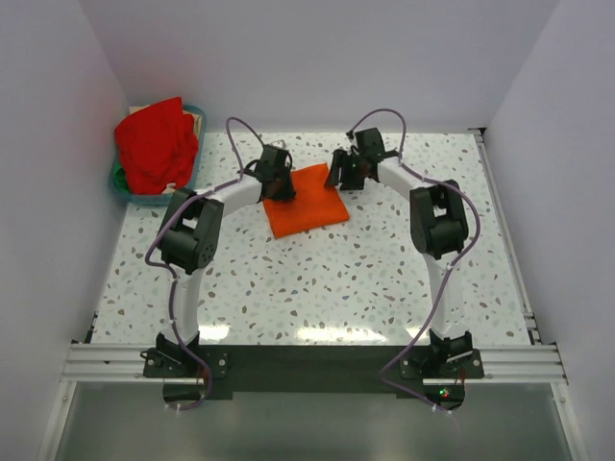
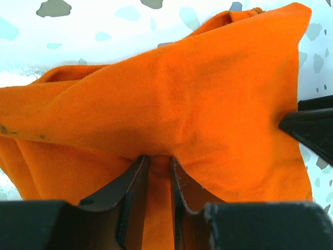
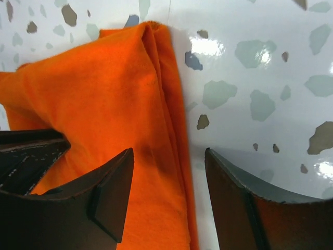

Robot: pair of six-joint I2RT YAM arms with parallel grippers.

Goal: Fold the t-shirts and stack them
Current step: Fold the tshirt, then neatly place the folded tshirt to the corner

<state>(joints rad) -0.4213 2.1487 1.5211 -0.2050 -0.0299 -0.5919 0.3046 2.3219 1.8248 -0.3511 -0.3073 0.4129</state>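
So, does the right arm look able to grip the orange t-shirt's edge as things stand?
Probably yes. Its jaws stand open astride the folded edge of the orange t-shirt, one over cloth, the other over bare table, nothing between them. The left arm's jaws are shut on the same shirt.

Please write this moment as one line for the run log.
left gripper: shut on orange t-shirt | right gripper: open, astride its edge | t-shirt: folded, on table | red clothes: in basket

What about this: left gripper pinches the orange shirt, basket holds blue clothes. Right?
No. The top view shows red clothes in the basket, not blue. The left gripper does pinch the orange shirt.
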